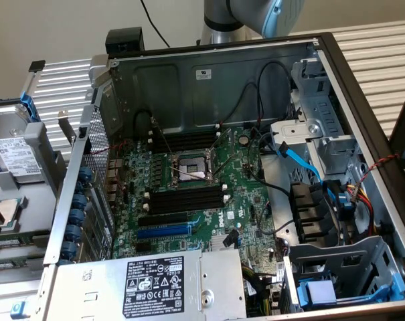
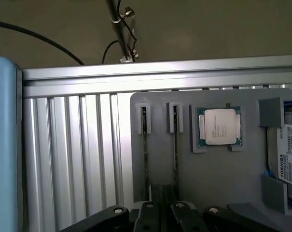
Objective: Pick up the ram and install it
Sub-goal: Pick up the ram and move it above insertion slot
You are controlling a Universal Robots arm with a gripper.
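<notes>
Two ram sticks stand on edge in narrow slots of a grey holder tray [image 2: 160, 111]; each shows as a thin dark line, one [image 2: 145, 145] beside the other [image 2: 175, 145]. My gripper [image 2: 162, 195] hangs over the near ends of these sticks, its black linkage [image 2: 160, 217] closest to the camera. In the exterior view the open computer case shows the motherboard with black memory slots with white clips [image 1: 185, 198], a second bank [image 1: 185, 140] behind the processor socket [image 1: 189, 170]. Part of my arm [image 1: 256, 13] shows above the case's rear wall.
A processor chip [image 2: 219, 126] and a Toshiba hard drive [image 2: 286, 159] sit in the same tray. It rests on a ribbed aluminium table [image 2: 73, 154]. Inside the case are a blue expansion slot [image 1: 162, 231], the power supply [image 1: 169, 281], loose cables [image 1: 302, 160] and drive bays [image 1: 343, 274].
</notes>
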